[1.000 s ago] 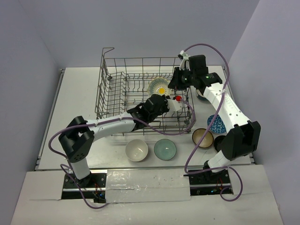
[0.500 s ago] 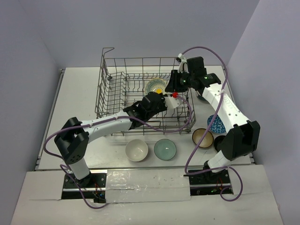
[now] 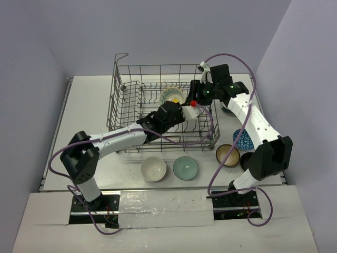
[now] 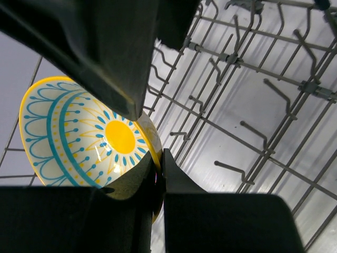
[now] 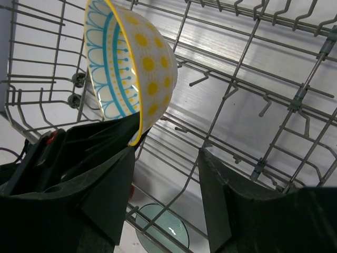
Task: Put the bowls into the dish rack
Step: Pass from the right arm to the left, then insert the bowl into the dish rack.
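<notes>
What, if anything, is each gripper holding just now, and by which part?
The left gripper pinches the patterned bowl by its rim, over the rack. The right gripper is open and holds nothing.

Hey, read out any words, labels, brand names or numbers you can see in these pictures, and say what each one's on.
None: no view shows readable text.
The white ceramic bowl with a yellow sun and blue line pattern carries decoration only; the grey wire dish rack and the white table show no markings.
</notes>
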